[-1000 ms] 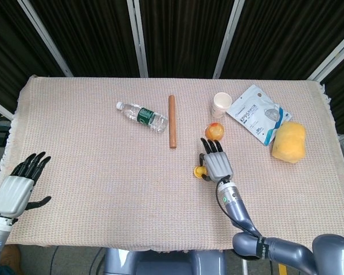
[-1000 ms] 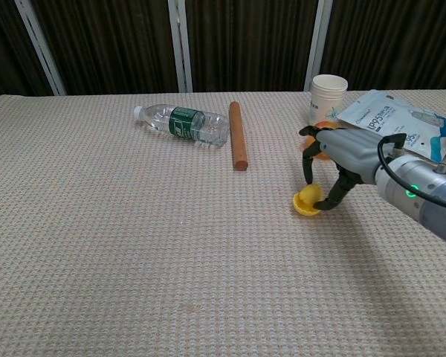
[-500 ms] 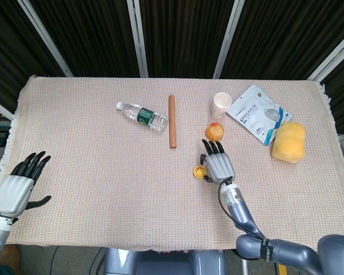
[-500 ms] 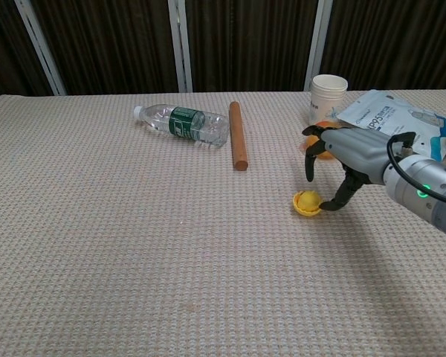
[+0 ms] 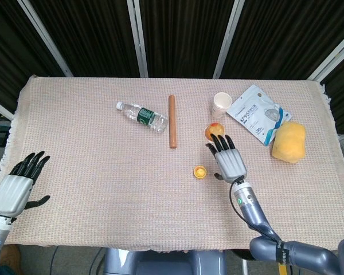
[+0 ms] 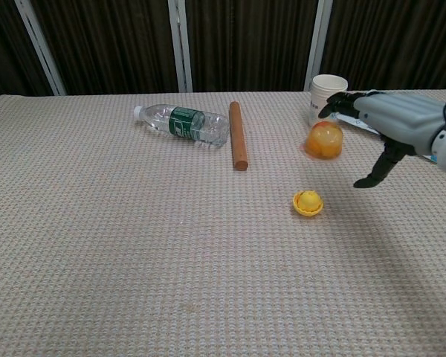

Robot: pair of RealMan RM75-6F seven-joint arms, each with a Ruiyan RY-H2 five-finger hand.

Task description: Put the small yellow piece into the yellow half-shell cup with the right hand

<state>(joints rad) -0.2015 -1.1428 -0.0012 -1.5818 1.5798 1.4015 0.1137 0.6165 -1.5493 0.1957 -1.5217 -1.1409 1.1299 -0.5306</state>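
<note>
The yellow half-shell cup stands on the tablecloth with the small yellow piece lying inside it. My right hand hovers to the right of the cup, lifted off the table, fingers spread and holding nothing. My left hand rests open at the table's left front edge, far from the cup; the chest view does not show it.
An orange translucent ball lies just beyond the right hand, near a white paper cup. A wooden rod, a water bottle, a mask packet and a yellow sponge lie further back.
My right hand has let go beside the cup, risen and drawn away to the right. The yellow piece stays in the cup. The left hand has not moved.
</note>
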